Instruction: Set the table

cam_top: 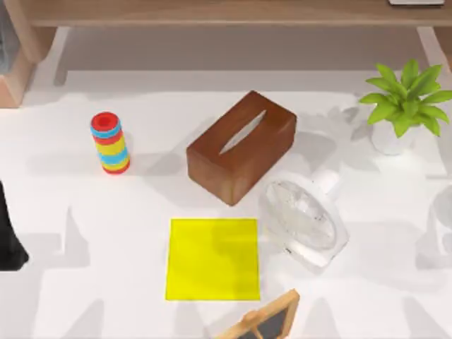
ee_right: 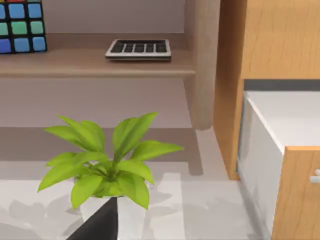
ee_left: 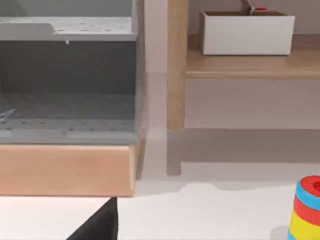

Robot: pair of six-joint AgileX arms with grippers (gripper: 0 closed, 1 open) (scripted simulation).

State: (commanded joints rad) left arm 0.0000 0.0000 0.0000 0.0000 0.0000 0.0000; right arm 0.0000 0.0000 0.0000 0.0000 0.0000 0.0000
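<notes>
Top view: broad white desk (cam_top: 85, 282) spans frame; yellow square mat (cam_top: 212, 259) at 6 o'clock, brown wooden tissue box (cam_top: 241, 146) centre. Left wrist view: striped ring stack (ee_left: 306, 210). Right wrist view: green potted plant (ee_right: 102, 162). Hand states: cannot tell. Risk: clutter toppling during crowded reaches.

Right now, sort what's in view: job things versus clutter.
Job:
table
yellow mat

Lying about:
ring stack
tissue box
fan
potted plant
framed board
calculator
white box
</notes>
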